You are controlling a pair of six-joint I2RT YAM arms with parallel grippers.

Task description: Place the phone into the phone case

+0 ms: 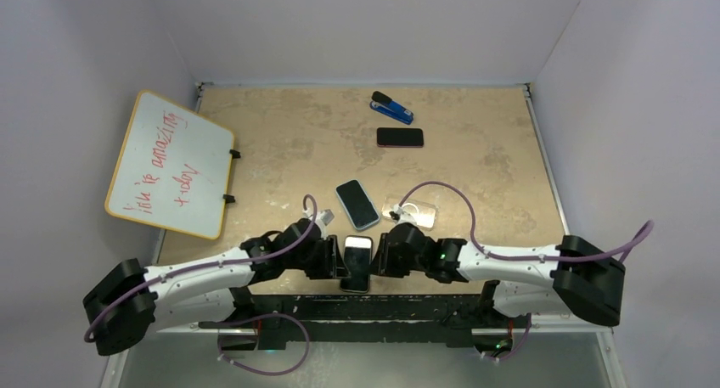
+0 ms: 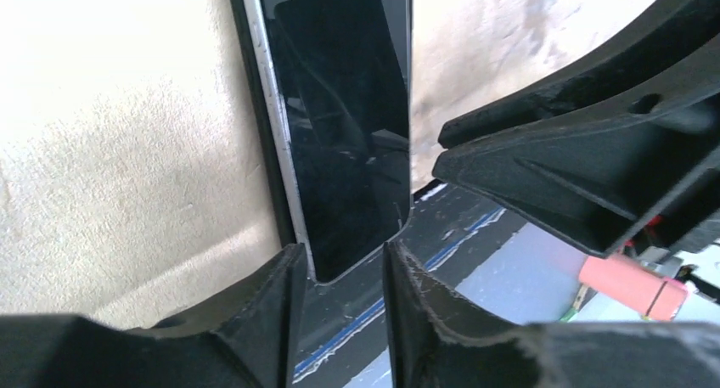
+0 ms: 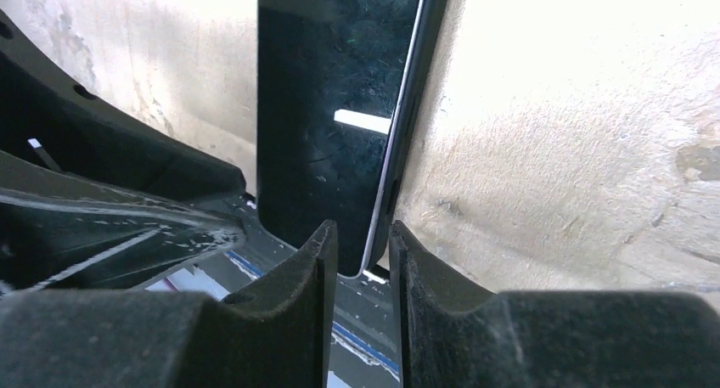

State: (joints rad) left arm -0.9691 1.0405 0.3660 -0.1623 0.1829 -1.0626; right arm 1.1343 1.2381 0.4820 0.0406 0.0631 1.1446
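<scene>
So both arms are bunched up at the near edge of the surface (image 1: 280, 142), the left arm (image 1: 204, 273) coming in from one side and the right arm (image 1: 518, 265) from the other, with the phone (image 1: 357, 263) sandwiched right between them. It's screen up, and its near end stops just short of the black base rail. In the left wrist view the left jaws are partway open, with the phone's (image 2: 348, 133) bottom corner poking into the gap. Honestly can't tell if they're actually pressing on it or just sitting around it. Same deal on the right: the right jaws are narrower, nearly together, and the phone's (image 3: 331, 108) lower corner and silver edge sit in the slot, but I can't say whether they're really pinching it. There's a dark rim along the phone's side in both wrist views, no idea if that's a case. Just beyond the arms there's a clear case (image 1: 409, 210) lying flat with a purple cable crossing over it, and beside that a blue-rimmed slab (image 1: 357, 204), phone or case, can't tell. Further back are a black phone (image 1: 400, 137) and a blue stapler (image 1: 391, 108). A whiteboard (image 1: 170, 163) with red writing leans at the left.
</scene>
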